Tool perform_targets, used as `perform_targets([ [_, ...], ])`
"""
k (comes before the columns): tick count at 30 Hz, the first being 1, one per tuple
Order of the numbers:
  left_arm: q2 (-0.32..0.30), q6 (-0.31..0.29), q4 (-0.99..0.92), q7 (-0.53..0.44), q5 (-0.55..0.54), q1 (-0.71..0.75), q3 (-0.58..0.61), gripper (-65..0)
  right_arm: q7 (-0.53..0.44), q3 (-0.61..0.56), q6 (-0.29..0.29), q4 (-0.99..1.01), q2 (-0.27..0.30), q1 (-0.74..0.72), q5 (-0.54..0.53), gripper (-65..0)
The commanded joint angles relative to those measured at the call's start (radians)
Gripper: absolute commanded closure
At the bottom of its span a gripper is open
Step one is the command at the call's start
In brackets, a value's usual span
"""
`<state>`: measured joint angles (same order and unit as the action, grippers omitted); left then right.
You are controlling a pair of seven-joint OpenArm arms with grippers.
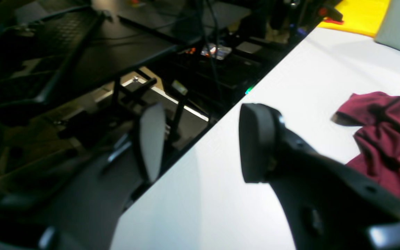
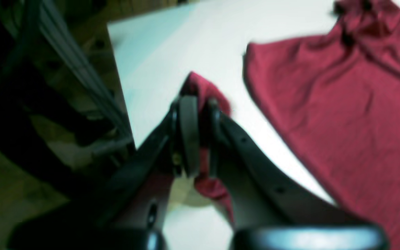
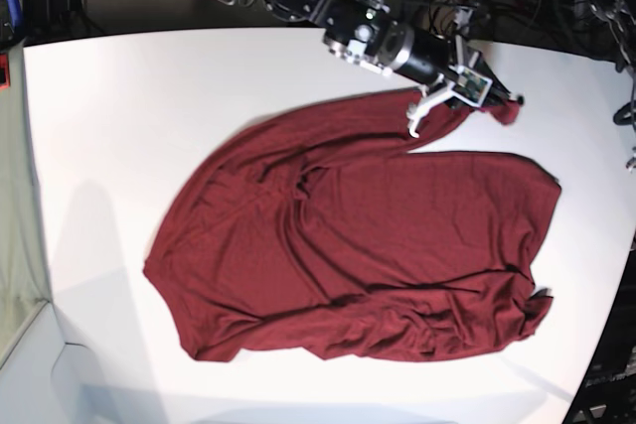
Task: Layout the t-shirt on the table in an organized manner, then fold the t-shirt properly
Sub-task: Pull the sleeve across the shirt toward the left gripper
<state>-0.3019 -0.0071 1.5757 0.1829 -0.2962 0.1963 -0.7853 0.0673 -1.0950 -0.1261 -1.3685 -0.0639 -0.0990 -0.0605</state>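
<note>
Here my right gripper (image 2: 200,137) pinches a bunched corner of the t-shirt (image 3: 358,245), fingers (image 2: 188,135) nearly together on the cloth. My left gripper (image 1: 203,142) hangs apart and empty over the table (image 1: 221,194) edge. The shirt lies spread, wrinkled, mid-table.

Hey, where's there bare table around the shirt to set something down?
The widest bare table lies left of the t-shirt, out to the curved edge. A bare strip runs below its bottom edge. The upper right is crowded: the right gripper has its jaws shut on a pinch of fabric there.
</note>
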Motion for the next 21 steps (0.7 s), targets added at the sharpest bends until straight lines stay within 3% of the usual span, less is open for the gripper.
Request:
perform_targets([
  [1,-0.021,0.002,0.019,-0.029,-0.002,-0.004,-0.009,-33.2,-0.030,-0.003,-0.004,-0.021,-0.018,-0.003,-0.009,0.0],
  [8,-0.018,0.002,0.021,-0.029,-0.002,0.001,-0.001,-33.2,-0.030,-0.003,-0.004,0.051,-0.020,-0.014,-0.005,0.0],
  [10,-0.018,0.002,0.018,-0.029,-0.002,0.001,0.000,-33.2,-0.017,-0.003,-0.004,0.070,-0.021,-0.018,-0.008,-5.1],
  [15,0.004,0.002,0.009,-0.029,-0.002,0.001,0.000,-33.2,-0.010,-0.003,-0.004,0.087,-0.032,-0.037,-0.009,-26.5],
  [18,0.004,0.002,0.009,-0.029,-0.002,0.001,0.000,-33.2,-0.016,0.000,-0.004,0.073,-0.032,-0.041,-0.009,-34.4],
  [21,0.004,0.002,0.007,-0.029,-0.002,0.001,0.000,-33.2,-0.016,0.065,-0.004,0.028,-0.029,-0.029,-0.009,-38.0],
])
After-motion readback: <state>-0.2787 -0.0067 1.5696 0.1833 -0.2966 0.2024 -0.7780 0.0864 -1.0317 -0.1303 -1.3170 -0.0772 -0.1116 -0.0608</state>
